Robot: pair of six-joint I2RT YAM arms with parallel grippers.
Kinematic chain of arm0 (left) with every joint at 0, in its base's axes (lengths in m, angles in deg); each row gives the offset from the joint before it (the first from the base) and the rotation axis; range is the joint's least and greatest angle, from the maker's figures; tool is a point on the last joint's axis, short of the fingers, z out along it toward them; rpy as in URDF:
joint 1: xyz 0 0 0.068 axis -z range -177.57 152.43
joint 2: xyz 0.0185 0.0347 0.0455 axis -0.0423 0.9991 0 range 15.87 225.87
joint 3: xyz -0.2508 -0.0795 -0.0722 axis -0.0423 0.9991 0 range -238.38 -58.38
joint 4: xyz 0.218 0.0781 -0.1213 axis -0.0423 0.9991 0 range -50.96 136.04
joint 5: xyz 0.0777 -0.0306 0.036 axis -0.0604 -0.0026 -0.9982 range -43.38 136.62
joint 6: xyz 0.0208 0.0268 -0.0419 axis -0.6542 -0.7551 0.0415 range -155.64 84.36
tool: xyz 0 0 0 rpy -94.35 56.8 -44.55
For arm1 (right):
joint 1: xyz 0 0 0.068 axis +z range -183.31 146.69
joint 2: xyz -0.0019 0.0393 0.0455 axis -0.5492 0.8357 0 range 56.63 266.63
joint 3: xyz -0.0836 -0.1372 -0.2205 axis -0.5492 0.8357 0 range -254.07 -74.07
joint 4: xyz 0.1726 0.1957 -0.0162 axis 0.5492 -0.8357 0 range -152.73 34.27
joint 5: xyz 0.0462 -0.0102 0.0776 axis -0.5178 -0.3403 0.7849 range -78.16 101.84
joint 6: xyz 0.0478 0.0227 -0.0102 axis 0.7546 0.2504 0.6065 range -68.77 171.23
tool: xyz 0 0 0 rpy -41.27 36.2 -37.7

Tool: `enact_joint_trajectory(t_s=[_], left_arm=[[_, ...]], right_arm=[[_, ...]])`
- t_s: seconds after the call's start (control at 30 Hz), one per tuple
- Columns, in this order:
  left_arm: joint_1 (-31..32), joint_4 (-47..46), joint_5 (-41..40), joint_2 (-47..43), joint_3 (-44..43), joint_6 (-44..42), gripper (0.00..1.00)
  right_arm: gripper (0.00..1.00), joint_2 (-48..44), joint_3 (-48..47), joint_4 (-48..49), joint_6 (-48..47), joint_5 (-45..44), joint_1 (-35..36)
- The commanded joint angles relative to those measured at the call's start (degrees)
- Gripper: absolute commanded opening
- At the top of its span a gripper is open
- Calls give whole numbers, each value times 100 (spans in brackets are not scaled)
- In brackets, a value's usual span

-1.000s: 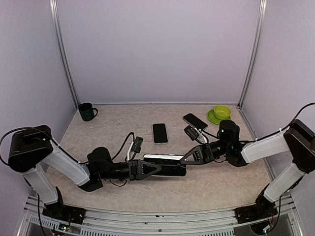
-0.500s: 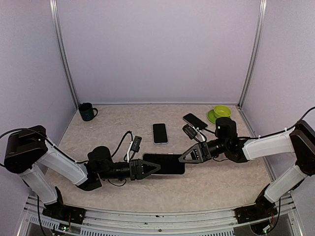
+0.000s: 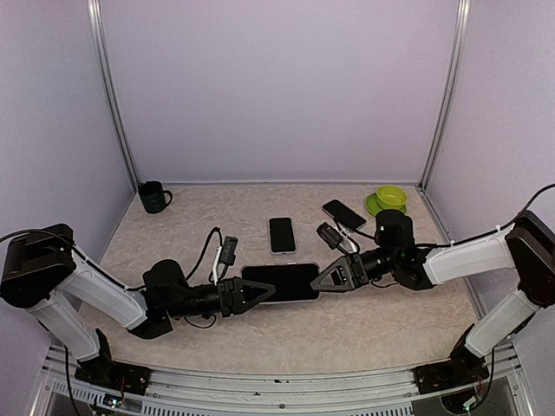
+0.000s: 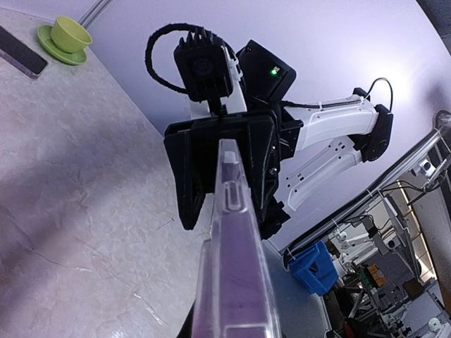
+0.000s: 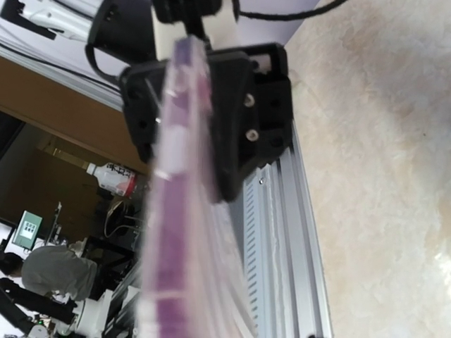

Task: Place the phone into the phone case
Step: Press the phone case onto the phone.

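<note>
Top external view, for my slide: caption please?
Left gripper grips one end of the phone case over the table; right gripper is open at the other end.

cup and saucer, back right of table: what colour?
Lime green, both cup and saucer; clearest in the left wrist view.

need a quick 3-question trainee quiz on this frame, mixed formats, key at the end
1. True or false: the left gripper and the right gripper both have their jaws shut on the same clear-edged case, one at each end.
2. What stands at the far left corner of the table? A) a dark mug B) a white plate C) a bottle
3. How many phones lie loose on the table beyond the grippers?

Key
1. False.
2. A.
3. Two: one near the middle, one beside the green saucer.
</note>
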Motion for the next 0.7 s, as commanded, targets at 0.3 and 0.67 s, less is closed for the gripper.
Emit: enact_joint_trajectory(t_s=[0.3, 0.67], left_arm=[[-5, -798, -110, 1, 38, 36, 0], [29, -625, -111, 65, -7, 4, 15]], right_arm=[[24, 205, 120, 286, 54, -91, 242], [0, 30, -16, -401, -431, -377, 242]])
